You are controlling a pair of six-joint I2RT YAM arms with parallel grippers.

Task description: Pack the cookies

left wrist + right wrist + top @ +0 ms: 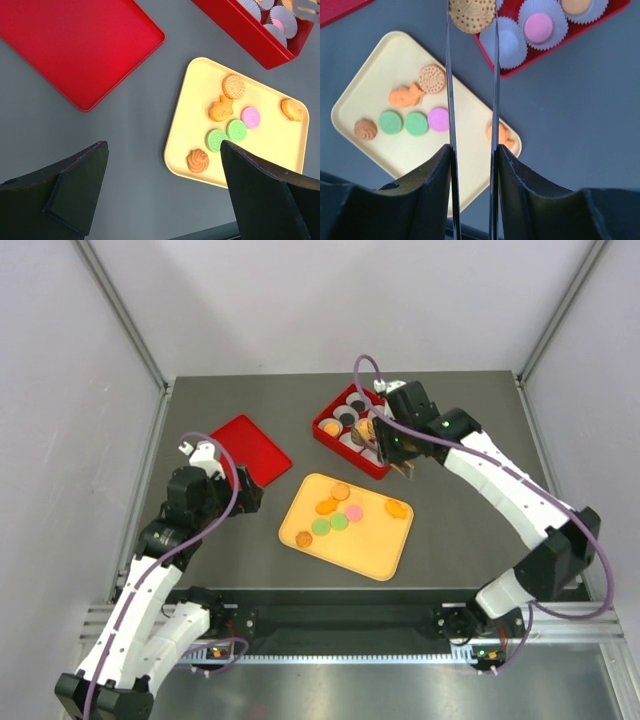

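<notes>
My right gripper (472, 150) is shut on metal tongs (449, 90) whose tips pinch a tan round cookie (472, 15) over the near edge of the red box (530, 59). The box holds white paper cups, some with cookies such as a pink one (538, 27). Several cookies lie on the yellow tray (350, 545): a tan round (233, 86), two orange fish (221, 109), a pink (250, 117), two green (236, 130), an orange swirl (197, 160). My left gripper (162, 190) is open and empty above the table, left of the tray.
A flat red lid (250, 450) lies on the grey table left of the box (350, 430), close to my left gripper (245, 490). My right gripper (395, 445) hangs over the box's front right part. Metal frame posts and white walls surround the table.
</notes>
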